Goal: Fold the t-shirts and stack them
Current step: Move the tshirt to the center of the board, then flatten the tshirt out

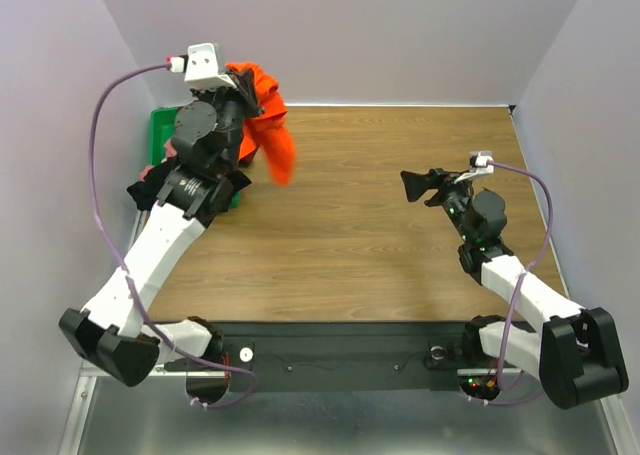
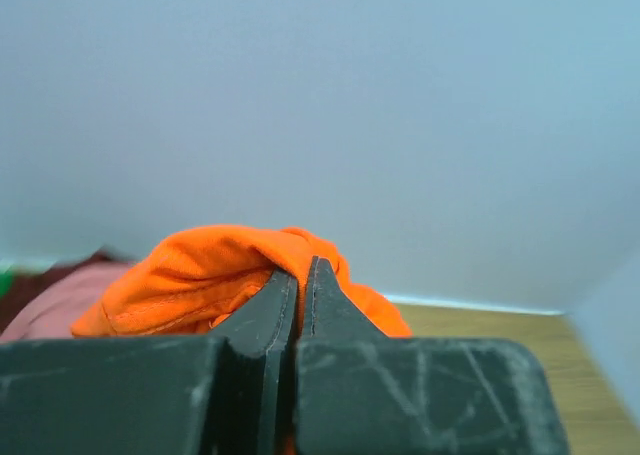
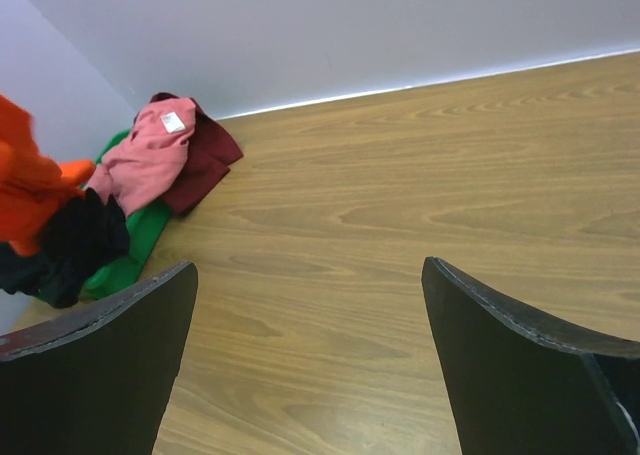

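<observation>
My left gripper [image 1: 244, 83] is shut on the bright orange t-shirt [image 1: 271, 127] and holds it up over the table's back left, the cloth hanging down. In the left wrist view the orange t-shirt [image 2: 215, 275] bulges round the closed fingertips [image 2: 300, 285]. The pink t-shirt [image 3: 150, 160], the dark maroon t-shirt [image 3: 205, 155] and the black t-shirt [image 3: 75, 245] lie heaped on the green bin [image 3: 135, 245]. My right gripper [image 1: 413, 185] is open and empty above the table's right middle; it also shows in the right wrist view [image 3: 310, 355].
The green plastic bin [image 1: 160, 135] sits at the back left against the wall, mostly under my left arm. Bare wooden table [image 1: 370, 225] spreads between the arms. Walls close in at the back and on both sides.
</observation>
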{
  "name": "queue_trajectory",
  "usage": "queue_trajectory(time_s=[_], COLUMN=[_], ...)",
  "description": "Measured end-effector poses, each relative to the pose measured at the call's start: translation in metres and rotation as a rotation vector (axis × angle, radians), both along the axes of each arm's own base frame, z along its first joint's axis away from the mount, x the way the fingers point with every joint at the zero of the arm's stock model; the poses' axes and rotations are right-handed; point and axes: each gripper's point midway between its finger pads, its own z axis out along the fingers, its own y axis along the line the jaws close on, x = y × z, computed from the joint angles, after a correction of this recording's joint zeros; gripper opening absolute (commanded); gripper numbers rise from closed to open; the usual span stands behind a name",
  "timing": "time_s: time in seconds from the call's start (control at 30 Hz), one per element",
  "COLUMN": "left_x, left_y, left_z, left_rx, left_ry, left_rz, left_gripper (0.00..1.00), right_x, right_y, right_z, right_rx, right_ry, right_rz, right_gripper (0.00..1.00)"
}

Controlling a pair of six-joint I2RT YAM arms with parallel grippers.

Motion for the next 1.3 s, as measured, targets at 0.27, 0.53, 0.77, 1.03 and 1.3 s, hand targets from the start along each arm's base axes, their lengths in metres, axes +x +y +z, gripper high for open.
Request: queue_trajectory(time_s=[0.27, 0.53, 0.77, 1.03, 1.3], left_x=[-0.048, 0.011, 0.064, 0.079, 0.093], left_y=[-0.078, -0.158, -0.142, -0.076, -0.042], left_z=[0.050, -0.064, -0.194, -0.251, -0.240], left_rx=[0.003, 0.126, 0.209, 0.183, 0.067], left_ry=[-0.147, 0.079, 0.320, 0.408, 0.347], left_rz=[-0.384, -0.586, -0.427, -0.253, -0.182], left_gripper=[0.00, 0.79, 0.99, 0.98, 0.99], right_x=[0.001, 0.002, 0.012, 0.043, 0.076], right_y=[-0.002, -0.006, 0.007, 0.101, 0.179], right_z=[-0.011, -0.018, -0.027, -0.072, -0.102], right_rx=[-0.010, -0.016, -0.064, -0.249, -0.440], right_ry=[0.044, 0.074, 0.111, 0.247, 0.292], right_rz=[-0.013, -0.036, 0.002, 0.194, 0.322], right_gripper=[1.00, 1.00, 1.00, 0.98, 0.96])
